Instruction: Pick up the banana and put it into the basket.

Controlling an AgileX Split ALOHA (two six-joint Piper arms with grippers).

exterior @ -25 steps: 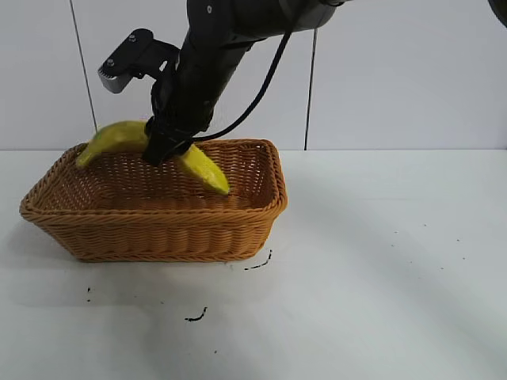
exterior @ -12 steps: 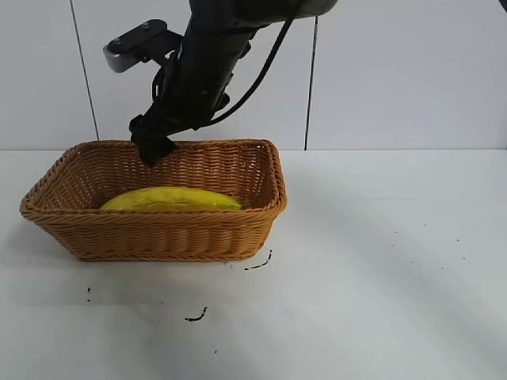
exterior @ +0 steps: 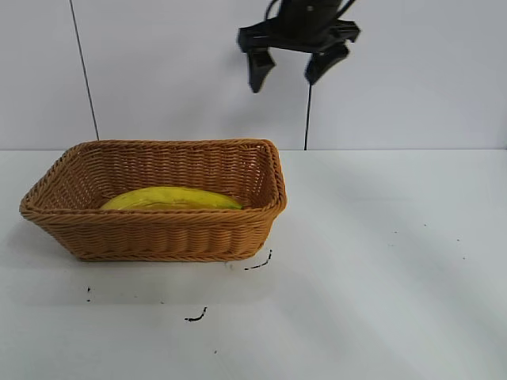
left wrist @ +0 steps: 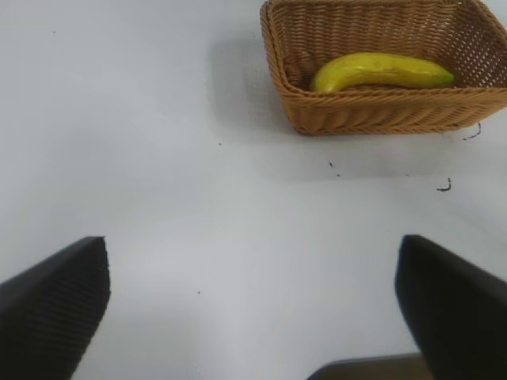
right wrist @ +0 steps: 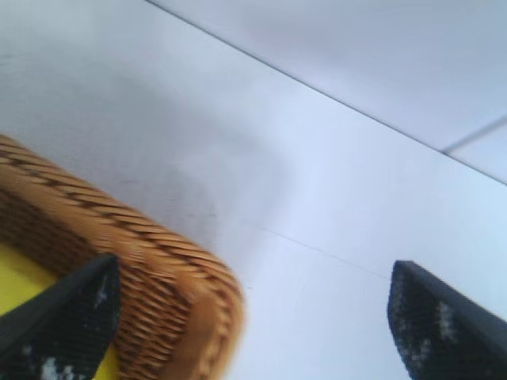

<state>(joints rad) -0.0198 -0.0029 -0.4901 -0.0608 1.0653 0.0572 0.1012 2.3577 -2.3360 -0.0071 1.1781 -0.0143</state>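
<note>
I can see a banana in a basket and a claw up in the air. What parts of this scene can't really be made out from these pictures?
- Banana: its lower side is hidden by the basket's near wall in the exterior view.
- Right claw: open and empty, but its arm is cut off by the exterior view's top edge.
- Left claw: only two dark fingertips show in its own wrist view; the rest is out of frame.
- Basket in the right wrist view: one blurred corner only.

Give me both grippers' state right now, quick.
Left gripper: open, empty, over bare table short of the tan woven wicker basket.
Right gripper: open, empty, up beyond the basket; the curved yellow banana lies inside.
</note>
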